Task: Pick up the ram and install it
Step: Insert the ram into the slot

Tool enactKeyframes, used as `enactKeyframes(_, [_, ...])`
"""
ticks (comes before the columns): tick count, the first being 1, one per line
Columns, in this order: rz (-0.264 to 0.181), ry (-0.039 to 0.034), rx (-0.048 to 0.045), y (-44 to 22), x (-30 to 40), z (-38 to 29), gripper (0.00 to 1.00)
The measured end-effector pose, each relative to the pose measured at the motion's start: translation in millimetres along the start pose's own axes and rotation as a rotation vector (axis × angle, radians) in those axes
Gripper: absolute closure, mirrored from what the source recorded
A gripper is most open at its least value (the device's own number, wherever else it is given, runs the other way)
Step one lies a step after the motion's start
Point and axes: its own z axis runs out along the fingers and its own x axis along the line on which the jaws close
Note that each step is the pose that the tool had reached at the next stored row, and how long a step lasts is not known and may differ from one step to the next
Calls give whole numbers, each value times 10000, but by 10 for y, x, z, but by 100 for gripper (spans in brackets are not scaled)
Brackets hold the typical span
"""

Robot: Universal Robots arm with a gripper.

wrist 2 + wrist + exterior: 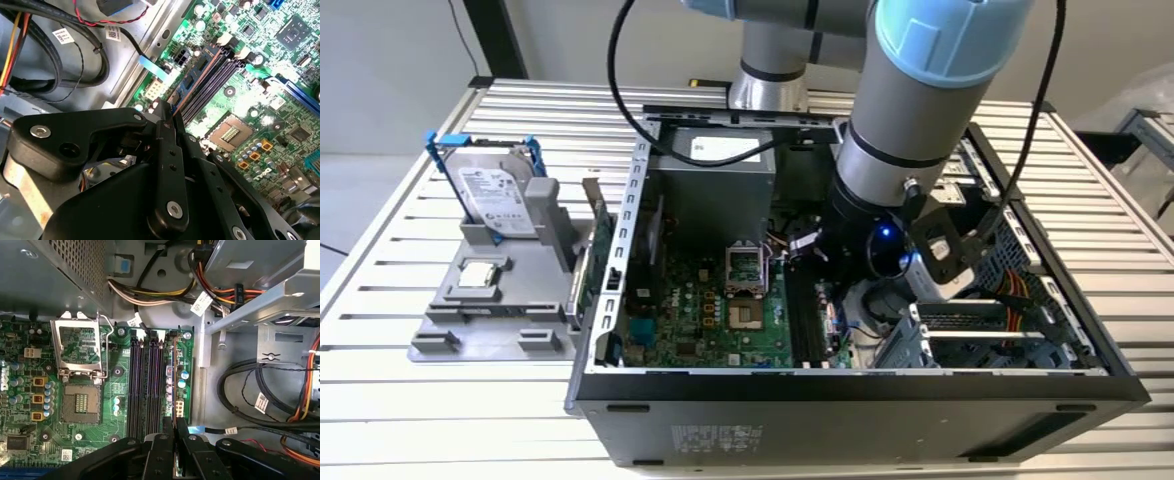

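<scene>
The slatted metal tabletop (454, 420) carries an open computer case (854, 385) lying on its side near the middle, with a grey holder (480, 300) toward the edge on the exterior view's left, where a silver hard drive (494, 195) stands in a blue frame. The 1 arm (907, 130) reaches down into the case, over the side of the motherboard (707, 310) that borders the drive bay and its cable bundle (260, 385). In the first wrist view, the dark memory slots (145, 385) run side by side between the processor socket (80, 400) and that edge of the board. The ram (171, 377) stands on edge along the outermost line, the 1 nearest the board's edge, with its long axis parallel to the slots. In the second wrist view, the ram (195, 80) shows as a thin bluish stick with chips on its face, just beside the empty dark slots. The gripper (175, 419) is near the middle of the stick, so the length stretches both ways from the fingers (169, 426). They are drawn narrow, with the thin board edge between them, and seem to be pinching it. I judge it aligned over the slot, though whether it is seated cannot be told.
</scene>
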Motion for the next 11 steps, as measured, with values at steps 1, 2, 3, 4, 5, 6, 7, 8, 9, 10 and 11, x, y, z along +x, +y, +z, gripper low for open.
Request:
enactKeyframes(1, [-13, 1, 1, -2, 3, 12, 100])
enactKeyframes(2, [-27, 2, 2, -3, 6, 26, 100])
enactKeyframes(3, [-39, 3, 0, -4, 9, 40, 100])
enactKeyframes(4, [-49, 3, 2, -6, 12, 46, 100])
enactKeyframes(5, [-54, 4, 3, -7, 15, 48, 100])
enactKeyframes(6, [-55, 6, 5, -6, 15, 49, 100])
enactKeyframes(7, [-55, 10, 5, -6, 16, 49, 100])
enactKeyframes(8, [-55, 10, 4, -6, 16, 50, 100])
enactKeyframes(9, [-54, 10, 3, -6, 16, 50, 100])
enactKeyframes(10, [-54, 9, 2, -6, 16, 53, 100])
enactKeyframes(11, [-55, 8, -1, -7, 18, 57, 100])
